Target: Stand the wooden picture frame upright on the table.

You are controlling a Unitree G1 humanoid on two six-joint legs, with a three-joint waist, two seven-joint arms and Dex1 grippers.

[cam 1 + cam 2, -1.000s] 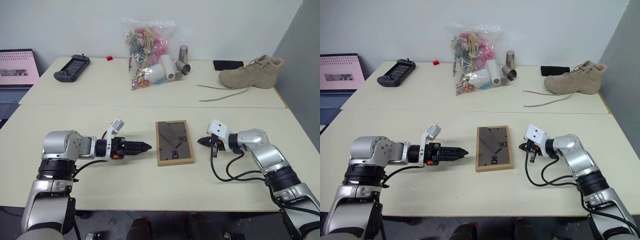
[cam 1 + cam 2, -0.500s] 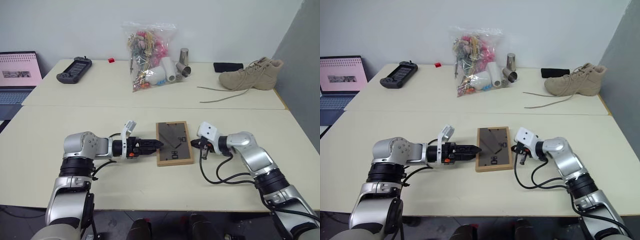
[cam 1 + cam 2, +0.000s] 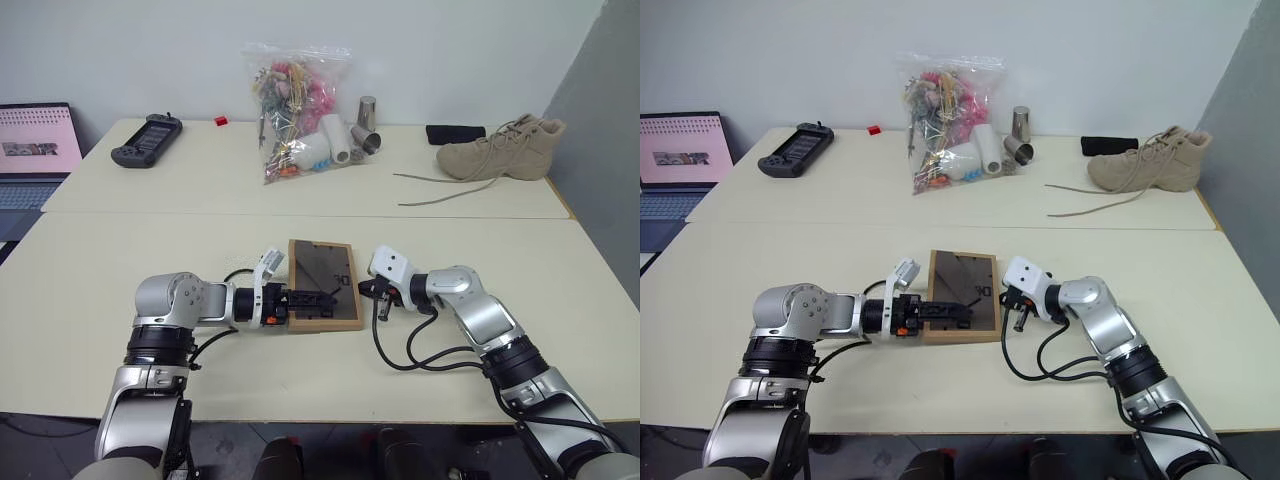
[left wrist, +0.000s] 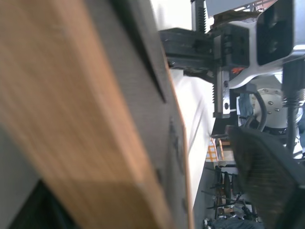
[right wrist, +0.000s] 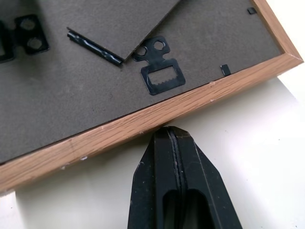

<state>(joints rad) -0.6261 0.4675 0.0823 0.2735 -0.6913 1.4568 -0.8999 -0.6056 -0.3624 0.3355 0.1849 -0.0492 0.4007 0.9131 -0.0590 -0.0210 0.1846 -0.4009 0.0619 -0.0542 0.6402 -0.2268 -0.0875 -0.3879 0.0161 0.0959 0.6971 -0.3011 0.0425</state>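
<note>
Sliding left since a second ago, the wooden picture frame (image 3: 324, 285) lies back-up on the worktop (image 3: 300, 370) between the parted left tool (image 3: 318, 298), straddling its edge, and the clenched right tool (image 3: 362, 287), so lifting looks imminent.

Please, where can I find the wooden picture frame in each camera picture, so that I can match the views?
Left eye view: wooden picture frame, centre, back panel up, between both grippers.
Right eye view: centre, the same.
Left wrist view: light-wood edge close, slanting.
Right wrist view: wood edge above the shut right gripper.
Shared landmark: the sawtooth hanger.
</note>
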